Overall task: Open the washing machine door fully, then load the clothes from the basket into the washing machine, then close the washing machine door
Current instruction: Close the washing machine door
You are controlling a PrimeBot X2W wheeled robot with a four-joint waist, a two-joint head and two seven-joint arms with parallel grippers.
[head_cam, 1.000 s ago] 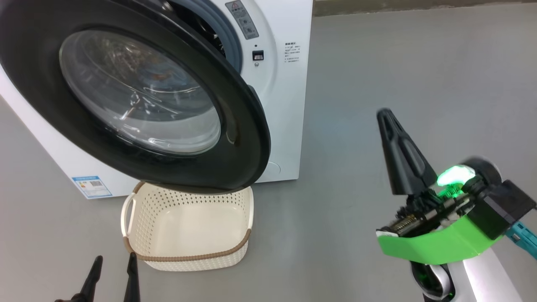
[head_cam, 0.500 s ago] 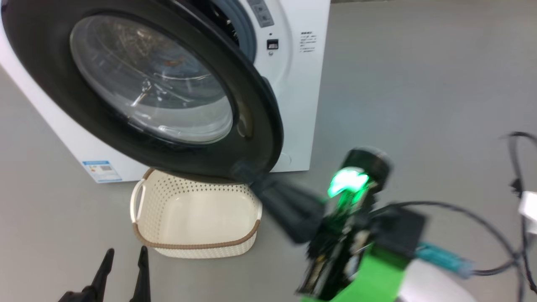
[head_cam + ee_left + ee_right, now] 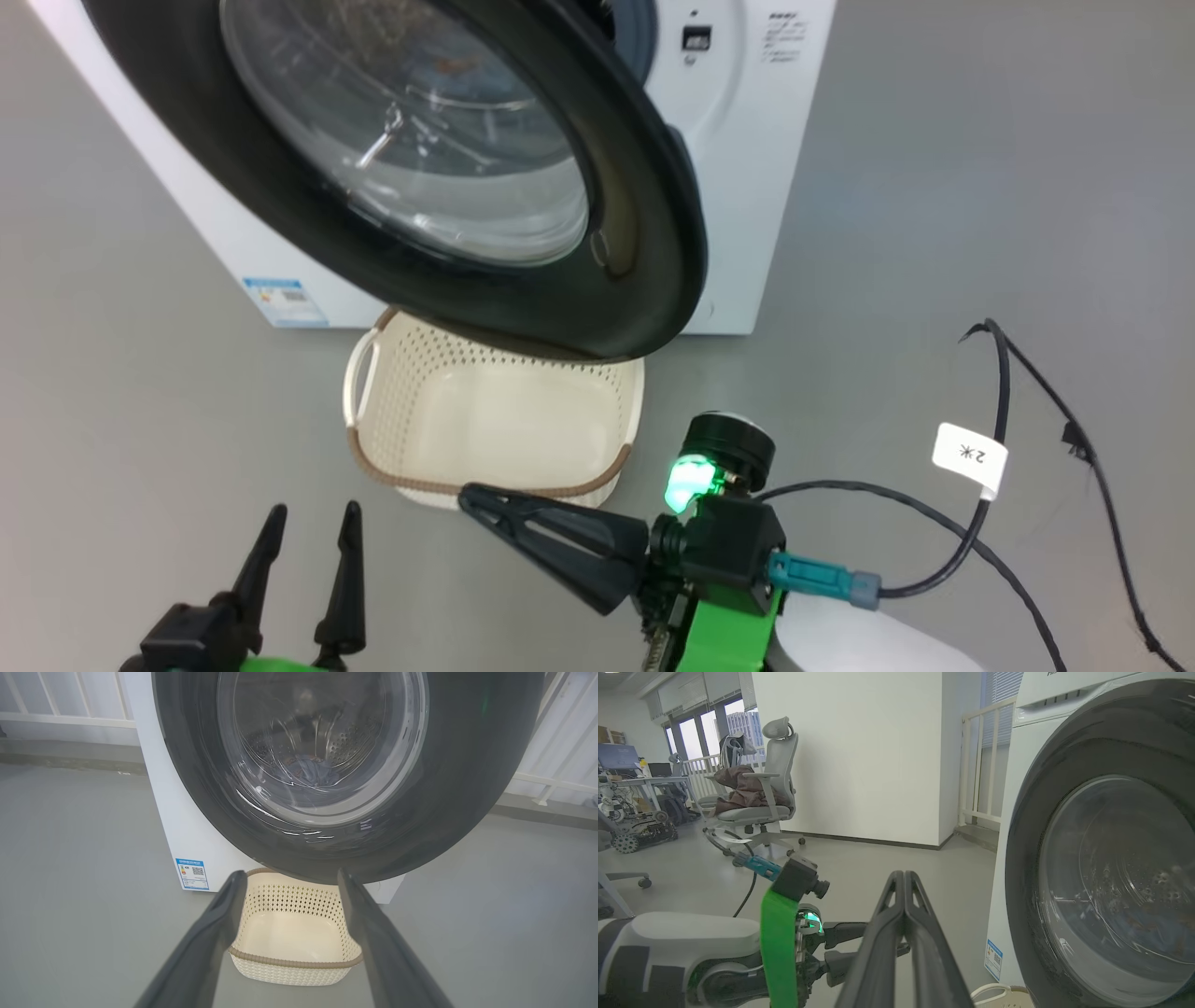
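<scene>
Now the right gripper (image 3: 465,494), pinched empty, has swung low beside the basket (image 3: 504,420).

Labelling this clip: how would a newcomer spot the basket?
Find the white washing machine; its round black door hangs open. On the grey floor below the door's lower edge sits the basket. Perforated cream walls and a brown rim set it apart from the smooth machine.

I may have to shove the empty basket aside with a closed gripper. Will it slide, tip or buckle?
The basket looks empty, with thin perforated plastic walls, so it is probably very light and should skid readily on the smooth grey floor. It is low and wide, so tipping seems unlikely unless pushed high at the rim. The walls may flex slightly.
</scene>
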